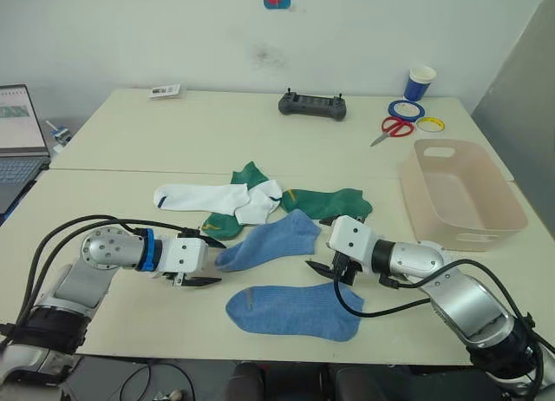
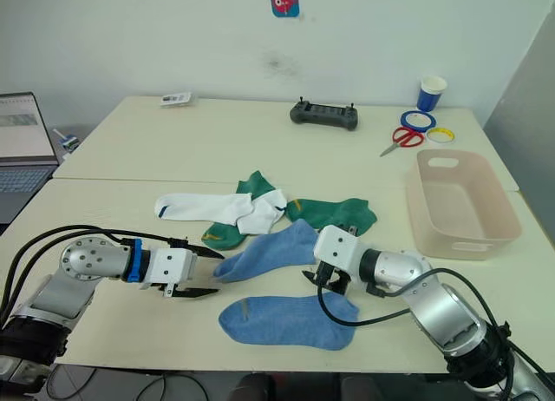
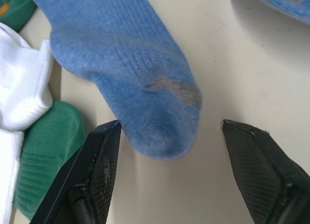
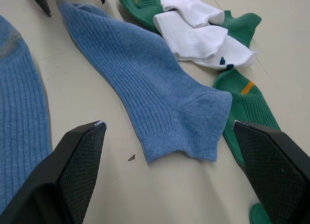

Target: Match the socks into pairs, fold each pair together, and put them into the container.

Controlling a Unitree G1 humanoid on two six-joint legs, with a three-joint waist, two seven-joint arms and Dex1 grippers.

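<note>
The left claw [image 1: 211, 272] hovers low over the tabletop [image 1: 173, 149] with its fingers spread wide and nothing between them; the toe of one light blue sock [image 3: 126, 64] lies just ahead of its tips, not touched. The right claw [image 1: 323, 270] faces it from the other end, also spread wide and empty, with the cuff of that same blue sock just ahead of its tips. Between the two claws and nearer the table's front edge lies the second light blue sock [image 1: 293, 312], flat and apart from the first. Beyond the claws, two white socks [image 1: 221, 199] overlap each other and rest partly on a dark green sock [image 1: 250, 177]; the other green sock [image 1: 328, 200] lies just past the right claw, beside the blue cuff. Out to the right claw's outer side stands the beige tub [image 1: 507, 193], with no socks in it. Farther off on the tabletop are a black controller [image 1: 312, 105], red scissors [image 1: 395, 128], tape rolls [image 1: 406, 109] and a blue-and-white paper cup [image 1: 420, 83].
</note>
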